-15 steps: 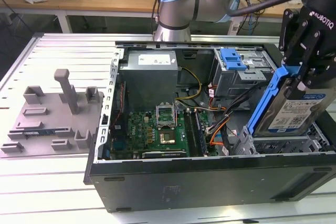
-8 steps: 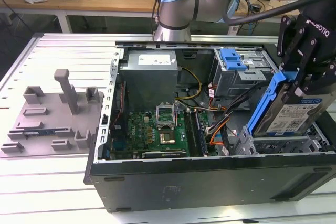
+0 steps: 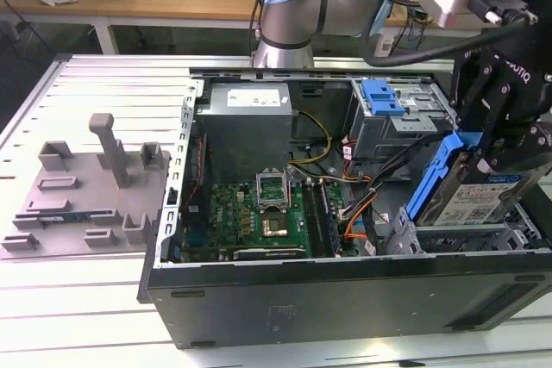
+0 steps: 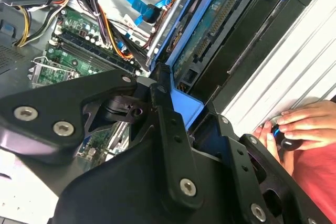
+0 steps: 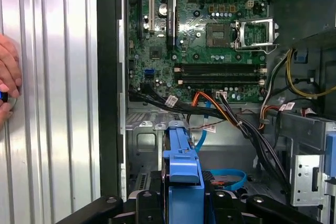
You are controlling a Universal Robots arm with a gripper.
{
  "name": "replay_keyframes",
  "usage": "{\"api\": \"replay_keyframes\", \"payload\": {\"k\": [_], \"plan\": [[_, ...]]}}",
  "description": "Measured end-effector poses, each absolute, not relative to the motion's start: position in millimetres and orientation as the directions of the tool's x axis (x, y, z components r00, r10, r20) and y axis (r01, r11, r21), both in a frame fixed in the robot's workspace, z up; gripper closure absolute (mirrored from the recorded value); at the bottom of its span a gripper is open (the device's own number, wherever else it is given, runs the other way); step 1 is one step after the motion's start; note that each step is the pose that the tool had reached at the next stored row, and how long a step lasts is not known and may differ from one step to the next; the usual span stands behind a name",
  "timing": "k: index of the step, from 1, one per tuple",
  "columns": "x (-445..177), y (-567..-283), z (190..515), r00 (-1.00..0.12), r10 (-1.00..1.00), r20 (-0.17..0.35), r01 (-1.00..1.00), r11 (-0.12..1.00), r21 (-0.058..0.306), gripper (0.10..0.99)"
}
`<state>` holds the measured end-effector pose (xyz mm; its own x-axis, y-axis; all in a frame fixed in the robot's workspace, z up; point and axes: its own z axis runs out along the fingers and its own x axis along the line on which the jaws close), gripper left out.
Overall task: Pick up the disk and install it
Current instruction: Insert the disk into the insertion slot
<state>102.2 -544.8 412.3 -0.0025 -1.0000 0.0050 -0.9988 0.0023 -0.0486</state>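
We see the tool (image 3: 487,154) squeezing the tilted disk (image 3: 474,204) at three o'clock in the exterior view; it could snag the wires (image 3: 358,213) or jam crooked

Silver disk (image 3: 477,202), white-and-blue label, blue frame round its edges, tilted steeply on edge, raised inside the open case (image 3: 328,303), at the exterior view's right.
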Motion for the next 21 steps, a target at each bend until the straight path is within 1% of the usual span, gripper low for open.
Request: {"api": "replay_keyframes", "payload": {"k": [11, 12, 14, 15, 21], "plan": [[102.2, -547.5, 395.1, -0.003, -1.000, 0.004, -0.999, 0.002, -0.049, 0.718], [102.2, -547.5, 394.9, -0.003, -1.000, 0.004, -0.999, 0.002, -0.049, 0.647], [102.2, -547.5, 394.7, -0.003, -1.000, 0.003, -0.999, 0.002, -0.049, 0.647], [102.2, -547.5, 394.7, -0.003, -1.000, 0.003, -0.999, 0.002, -0.049, 0.580], [102.2, -547.4, 394.7, -0.002, -1.000, 0.004, -0.999, 0.002, -0.049, 0.580]]}}
